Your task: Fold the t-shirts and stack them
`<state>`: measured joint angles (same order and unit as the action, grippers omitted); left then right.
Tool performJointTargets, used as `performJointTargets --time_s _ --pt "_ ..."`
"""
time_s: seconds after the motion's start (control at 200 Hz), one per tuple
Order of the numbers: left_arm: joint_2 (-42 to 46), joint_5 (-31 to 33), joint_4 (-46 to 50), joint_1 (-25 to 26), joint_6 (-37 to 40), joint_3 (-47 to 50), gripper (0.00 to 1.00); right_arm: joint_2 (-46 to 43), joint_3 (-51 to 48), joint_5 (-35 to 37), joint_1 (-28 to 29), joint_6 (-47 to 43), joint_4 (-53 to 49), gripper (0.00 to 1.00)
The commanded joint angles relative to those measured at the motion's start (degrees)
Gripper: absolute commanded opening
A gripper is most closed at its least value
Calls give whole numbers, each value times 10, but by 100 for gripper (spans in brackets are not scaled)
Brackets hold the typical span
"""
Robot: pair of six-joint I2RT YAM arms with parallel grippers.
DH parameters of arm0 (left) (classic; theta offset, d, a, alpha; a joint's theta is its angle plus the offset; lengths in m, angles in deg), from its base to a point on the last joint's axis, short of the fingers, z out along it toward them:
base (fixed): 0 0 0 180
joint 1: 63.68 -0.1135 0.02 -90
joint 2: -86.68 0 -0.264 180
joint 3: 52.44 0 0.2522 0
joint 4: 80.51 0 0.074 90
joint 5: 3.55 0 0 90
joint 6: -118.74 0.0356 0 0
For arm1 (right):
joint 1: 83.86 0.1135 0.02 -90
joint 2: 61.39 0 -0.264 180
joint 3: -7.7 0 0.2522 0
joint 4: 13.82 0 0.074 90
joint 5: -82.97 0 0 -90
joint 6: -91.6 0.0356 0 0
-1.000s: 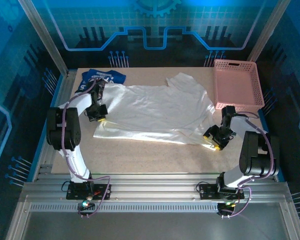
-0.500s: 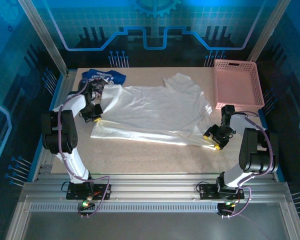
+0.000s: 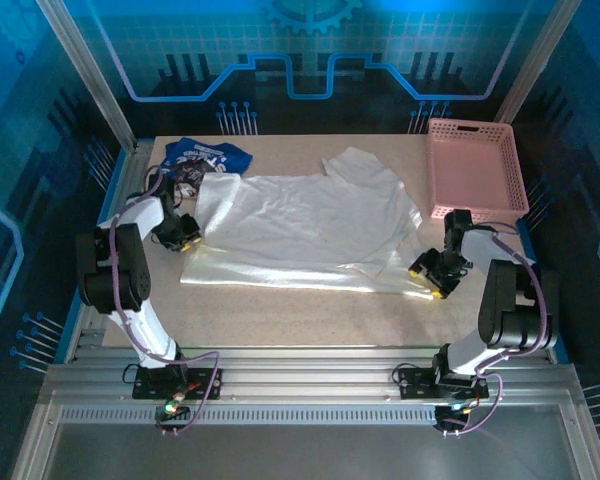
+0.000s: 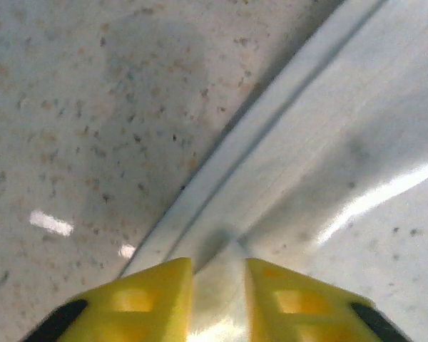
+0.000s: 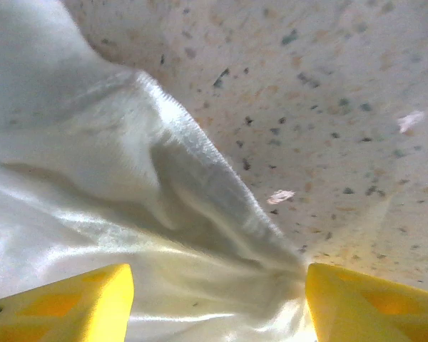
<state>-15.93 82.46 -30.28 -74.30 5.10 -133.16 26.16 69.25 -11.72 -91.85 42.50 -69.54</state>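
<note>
Both at white t-shirt [image 3: 300, 225] — left end effector [image 4: 219, 274] barely parted, right end effector [image 5: 217, 285] spread wide; contact w/ cloth unclear.

No legible txt; white lettering on blue t-shirt [image 3: 205, 155] too small (blurred)

The left gripper [image 3: 184, 238] slid toward 9 o'clock across the tabletop [image 3: 310, 315], dragging along the left edge of the white t-shirt [image 3: 300, 225]. The left arm drew off the blue t-shirt [image 3: 202, 156] at 11 o'clock, baring more of its white graphic. The white sleeve at 3 o'clock pulled inward. The left fingers [image 4: 153, 303] parted slightly around the hem.
</note>
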Motion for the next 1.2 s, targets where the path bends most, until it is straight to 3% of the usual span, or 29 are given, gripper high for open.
performJointTargets --time_s 0.0,0.035,0.135,0.225,0.28,0.365,0.445,0.58,0.905,1.05,1.196 --pt "83 -34 -6 -4 -29 22 43 -47 -1 18 -8 -7 -28 69" --pt "102 -38 2 -3 -31 28 51 -59 1 15 -7 -8 -41 69" --pt "152 -46 19 3 -38 50 60 -102 -5 11 2 -6 -63 70" --pt "177 -81 15 26 -48 75 61 -128 -14 -5 9 -3 -52 68" --pt "178 -109 -5 48 -56 90 55 -129 -23 -37 16 -2 -14 64" --pt "158 -144 -48 80 -79 105 37 -88 -15 -75 34 4 35 53" --pt "118 -173 -100 95 -109 116 26 -28 15 -68 63 6 50 40" --pt "55 -154 -138 91 -145 140 14 57 41 -19 85 24 41 32" --pt "100 -76 -94 77 -140 236 8 8 -31 64 91 49 -22 32" --pt "135 -78 -73 76 -147 269 8 -34 -63 71 85 58 -45 32" --pt "191 -108 -90 79 -168 311 19 -72 -75 66 76 52 -40 34"
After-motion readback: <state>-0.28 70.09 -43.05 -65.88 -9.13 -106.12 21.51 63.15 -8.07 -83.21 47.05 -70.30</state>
